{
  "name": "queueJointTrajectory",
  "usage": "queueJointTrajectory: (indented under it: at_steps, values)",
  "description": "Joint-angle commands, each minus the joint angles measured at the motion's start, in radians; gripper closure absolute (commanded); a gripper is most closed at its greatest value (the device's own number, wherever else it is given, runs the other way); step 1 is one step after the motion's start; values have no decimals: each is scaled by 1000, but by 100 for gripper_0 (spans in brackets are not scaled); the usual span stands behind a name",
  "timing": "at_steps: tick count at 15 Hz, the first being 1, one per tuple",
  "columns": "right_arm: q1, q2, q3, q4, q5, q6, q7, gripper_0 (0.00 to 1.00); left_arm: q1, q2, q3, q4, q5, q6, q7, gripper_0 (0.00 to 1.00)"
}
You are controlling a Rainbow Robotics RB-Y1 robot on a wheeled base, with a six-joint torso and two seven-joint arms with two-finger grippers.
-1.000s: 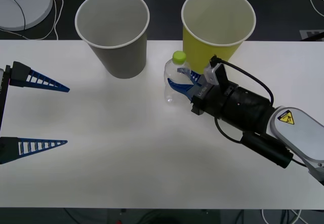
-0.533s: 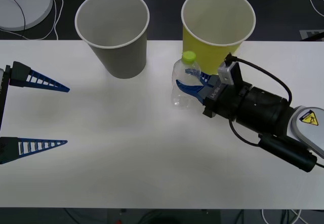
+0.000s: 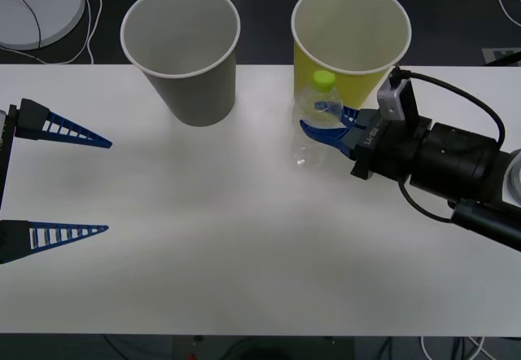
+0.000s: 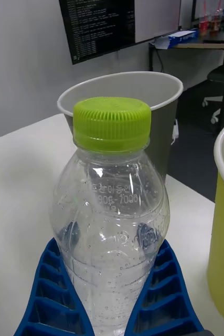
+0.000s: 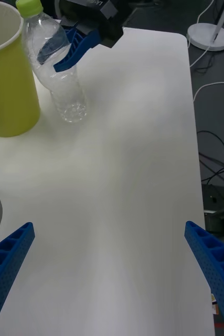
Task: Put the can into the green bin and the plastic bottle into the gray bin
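My right gripper (image 3: 320, 125) is shut on the plastic bottle (image 3: 310, 150), a clear crinkly one with a yellow-green cap. It holds the bottle by its upper body, slightly tilted, just in front of the green bin (image 3: 350, 46). The bottle's base is low over the white table (image 3: 244, 238). The gray bin (image 3: 191, 91) stands to the left of the green one. In the right wrist view the bottle (image 4: 112, 210) sits between the blue fingers (image 4: 43, 294), with the gray bin (image 4: 161, 110) behind it. My left gripper (image 3: 108, 186) waits open at the table's left. The can is out of view.
A white round base with a cable (image 3: 32, 2) lies on the floor behind the table's back left corner. More cables (image 5: 211, 152) run along the floor beside the table. The left wrist view shows the green bin (image 5: 7, 89) beside the held bottle (image 5: 64, 89).
My right gripper has carried the bottle to the right and a little toward the back, from between the bins to the green bin's front. The left arm has not moved.
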Motion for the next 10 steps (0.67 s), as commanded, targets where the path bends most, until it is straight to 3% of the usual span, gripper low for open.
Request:
queueJointTrajectory:
  at_steps: [1, 10]
  values:
    - [0, -19, -60, 0, 7, -97, -72, 100, 0, 0, 0, 0, 0, 0, 0, 0]
    - [0, -88, -261, -55, 7, -345, -233, 100, 0, 0, 0, 0, 0, 0, 0, 0]
